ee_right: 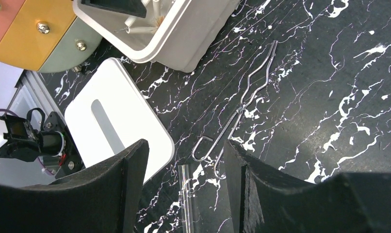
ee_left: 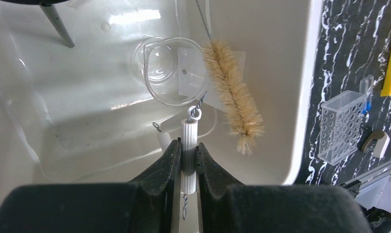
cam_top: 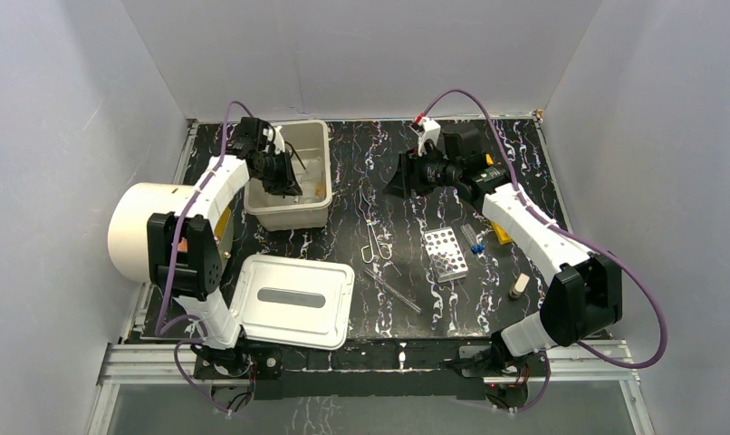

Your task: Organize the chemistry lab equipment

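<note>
My left gripper (ee_left: 187,155) is shut on a white ribbed handle (ee_left: 189,138) with twisted wire at its ends, held inside the white bin (cam_top: 323,145). A clear glass beaker (ee_left: 167,68) and a tan bristle brush (ee_left: 232,97) lie in the bin. My right gripper (ee_right: 186,184) is open above the black mat, over the wire tongs (ee_right: 247,97) and a glass rod (ee_right: 187,194). The tongs (cam_top: 372,231) and rod (cam_top: 393,290) lie mid-table. The silver perforated rack (cam_top: 445,254), blue-capped vials (cam_top: 475,237) and yellow rack (cam_top: 504,237) lie to the right.
The bin's white lid (cam_top: 293,299) lies at the front left. A big cream cylinder (cam_top: 148,227) stands at the left edge. A small cream piece (cam_top: 519,286) lies at the front right. White walls enclose the table.
</note>
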Available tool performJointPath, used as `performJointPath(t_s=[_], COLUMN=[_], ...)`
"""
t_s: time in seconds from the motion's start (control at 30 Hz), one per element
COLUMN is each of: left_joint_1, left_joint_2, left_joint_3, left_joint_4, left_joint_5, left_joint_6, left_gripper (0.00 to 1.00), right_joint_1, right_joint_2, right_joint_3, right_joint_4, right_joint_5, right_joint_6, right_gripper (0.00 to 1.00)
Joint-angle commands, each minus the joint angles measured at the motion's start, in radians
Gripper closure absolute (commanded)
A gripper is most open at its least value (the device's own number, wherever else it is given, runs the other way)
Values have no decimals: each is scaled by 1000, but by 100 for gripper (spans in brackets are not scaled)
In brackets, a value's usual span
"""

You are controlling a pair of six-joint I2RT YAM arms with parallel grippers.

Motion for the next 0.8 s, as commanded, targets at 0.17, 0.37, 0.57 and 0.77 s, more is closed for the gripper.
performJointPath(t_s=[0.17,0.37,0.57,0.77], left_joint_1=[11,18,19,18], left_joint_2=[33,42,8,-61], left_joint_3=[-54,-54,66,151], left_joint_4=[24,-6,-137,-160], left_joint_5=[-8,-147,-295,-295], left_joint_6=[56,80,78,43], left_gripper=[98,85,53,39], right_joint_1=[-2,-2,0,4], right_joint_2=[-35,-27,-13,12], right_joint_3=[-1,6,-2,-14], right_joint_4=[51,51,20,-6], right_joint_5=[10,14,26,131], right_joint_6=[9,13,-18,3], right_gripper=[33,33,33,33])
